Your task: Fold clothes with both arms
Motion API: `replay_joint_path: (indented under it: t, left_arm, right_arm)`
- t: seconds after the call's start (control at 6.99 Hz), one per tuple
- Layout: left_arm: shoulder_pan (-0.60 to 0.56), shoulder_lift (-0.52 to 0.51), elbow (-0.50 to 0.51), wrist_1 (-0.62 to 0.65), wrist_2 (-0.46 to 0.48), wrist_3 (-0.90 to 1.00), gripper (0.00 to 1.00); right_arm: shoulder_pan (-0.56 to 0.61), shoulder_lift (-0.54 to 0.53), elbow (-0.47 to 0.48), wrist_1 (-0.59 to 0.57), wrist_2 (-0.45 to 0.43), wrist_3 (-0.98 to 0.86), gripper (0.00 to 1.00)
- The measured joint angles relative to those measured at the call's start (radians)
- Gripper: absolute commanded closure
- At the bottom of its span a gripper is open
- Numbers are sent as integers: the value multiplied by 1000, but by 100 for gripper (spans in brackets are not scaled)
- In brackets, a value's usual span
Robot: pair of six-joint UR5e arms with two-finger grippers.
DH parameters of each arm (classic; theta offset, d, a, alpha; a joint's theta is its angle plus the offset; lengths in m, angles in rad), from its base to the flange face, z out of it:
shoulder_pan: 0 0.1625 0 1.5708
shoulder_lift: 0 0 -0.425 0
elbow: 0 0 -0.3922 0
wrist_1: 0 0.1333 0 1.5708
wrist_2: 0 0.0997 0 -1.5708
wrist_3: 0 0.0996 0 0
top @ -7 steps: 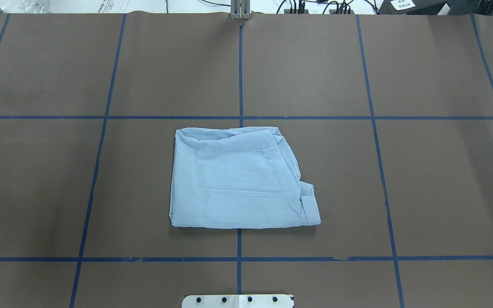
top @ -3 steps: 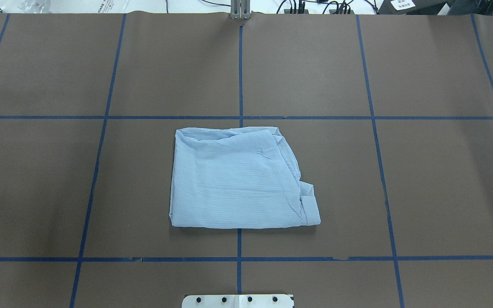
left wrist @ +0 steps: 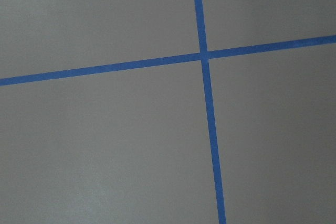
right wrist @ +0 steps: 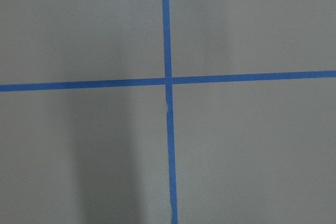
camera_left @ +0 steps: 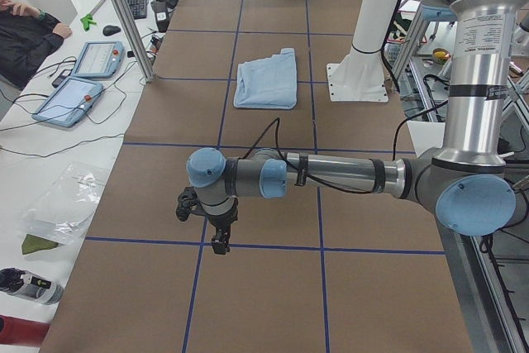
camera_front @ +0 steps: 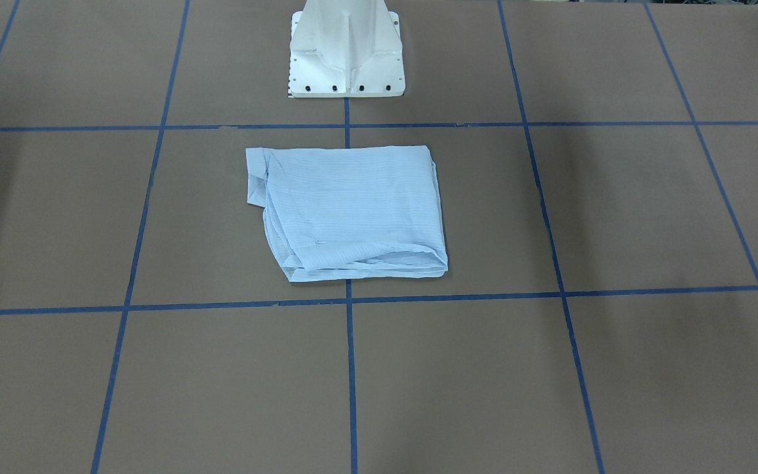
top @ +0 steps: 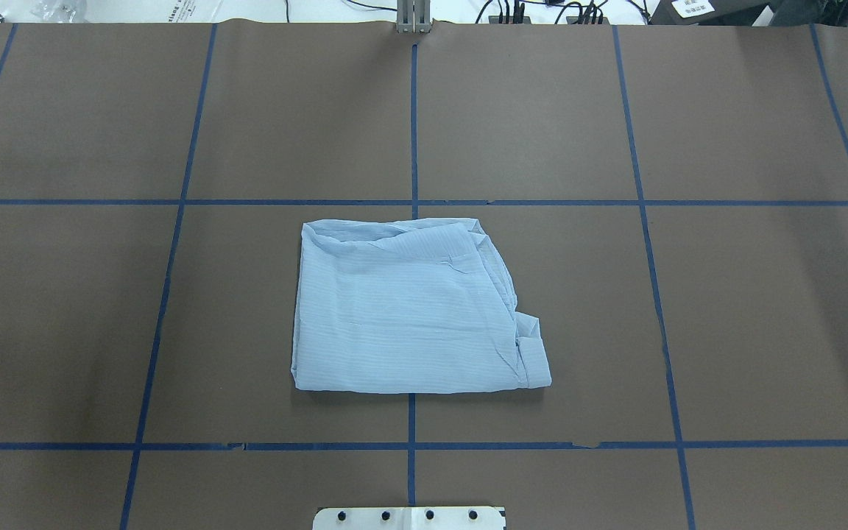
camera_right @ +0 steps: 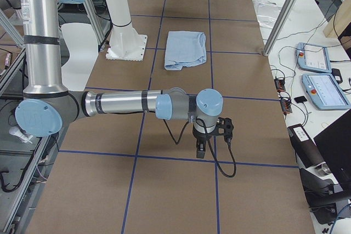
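Nearby, a white pedestal (camera_front: 345,52) flanks the shirt (top: 409,309) (tape (top: 414,125) underneath).

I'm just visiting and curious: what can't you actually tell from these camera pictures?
Shirt: buttons and label, if any, hidden within its folds in every view.
Pedestal: top cut off by the front-facing view's edge.

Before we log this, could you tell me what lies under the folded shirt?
The shirt lies on the brown table cover; a blue tape line runs in beneath it. Anything between its layers is hidden.
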State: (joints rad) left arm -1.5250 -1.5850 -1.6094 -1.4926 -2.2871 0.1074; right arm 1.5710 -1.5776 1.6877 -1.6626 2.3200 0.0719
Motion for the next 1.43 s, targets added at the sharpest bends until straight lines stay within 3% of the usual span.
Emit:
replay_joint_path:
  t: [1.43]
  left_arm:
    - [-2, 2, -4, 0, 0, 1, 0]
  right_arm:
    - [-25, 4, 3, 7, 0, 38, 0]
